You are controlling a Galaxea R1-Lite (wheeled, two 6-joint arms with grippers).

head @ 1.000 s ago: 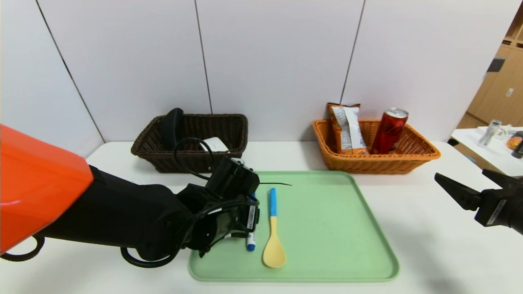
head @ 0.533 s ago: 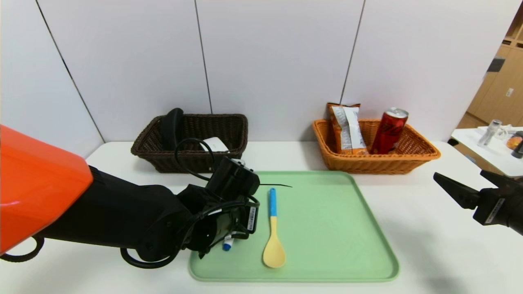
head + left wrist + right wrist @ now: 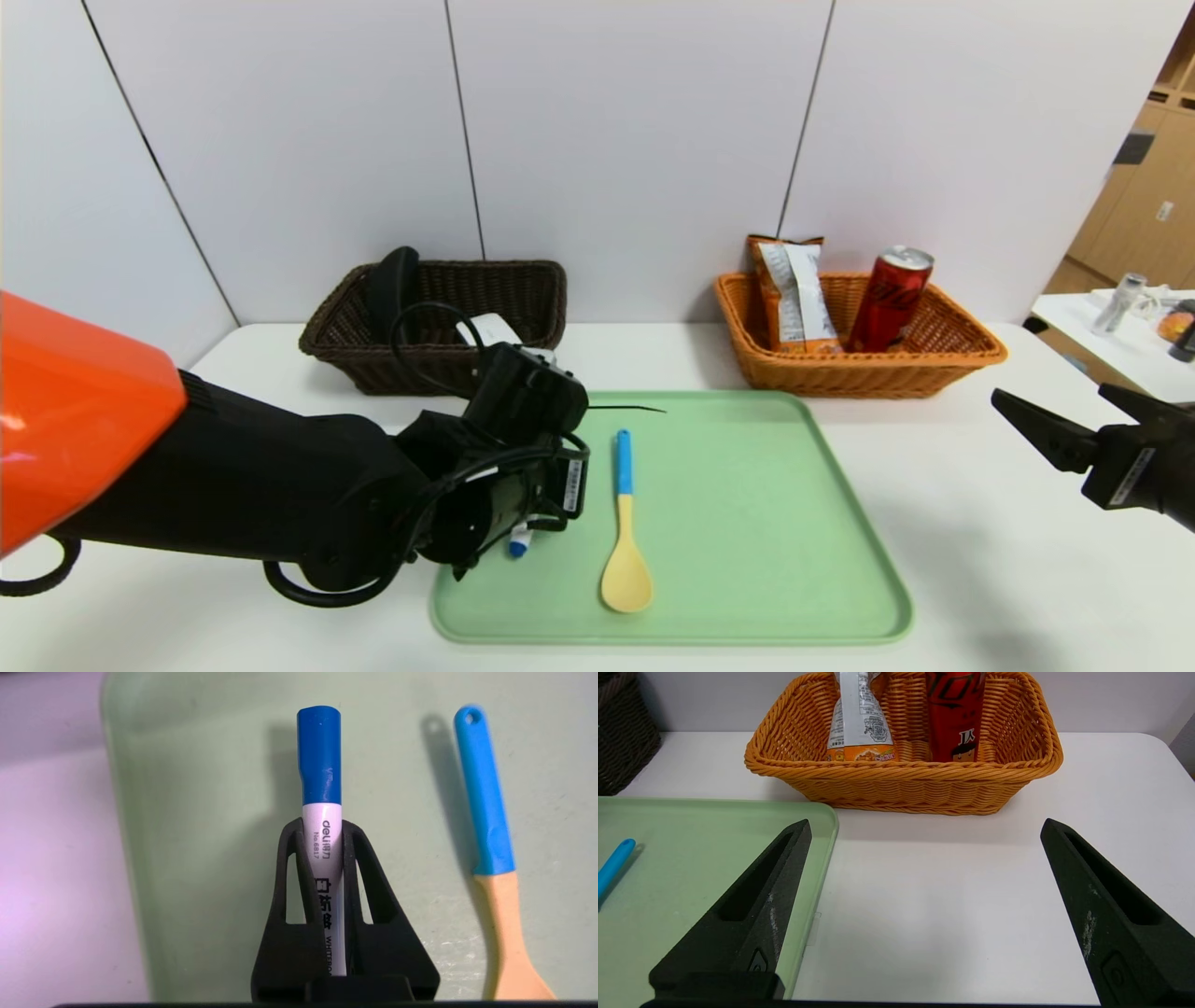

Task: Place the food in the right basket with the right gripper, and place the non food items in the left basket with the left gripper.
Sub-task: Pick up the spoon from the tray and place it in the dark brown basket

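Note:
My left gripper (image 3: 321, 828) is shut on the white marker with blue cap (image 3: 319, 788), held just above the green tray; its cap shows under the wrist in the head view (image 3: 517, 547). The blue-handled yellow spoon (image 3: 624, 527) lies on the tray beside it and shows in the left wrist view (image 3: 490, 849). The dark brown left basket (image 3: 439, 322) holds the long black case (image 3: 392, 285) and the white oblong case (image 3: 492, 329). The orange right basket (image 3: 854, 369) holds the snack bag (image 3: 794, 294) and the red can (image 3: 887, 299). My right gripper (image 3: 924, 833) is open and empty over the table right of the tray.
The green tray (image 3: 747, 523) lies in the middle of the white table. A thin black strand sticks out from my left wrist over its far part. A side table with small items (image 3: 1130, 308) stands at the far right. The wall is just behind both baskets.
My left gripper has closed on the marker and lifted it off the tray, pulling it left and slightly up. The right arm has barely moved.

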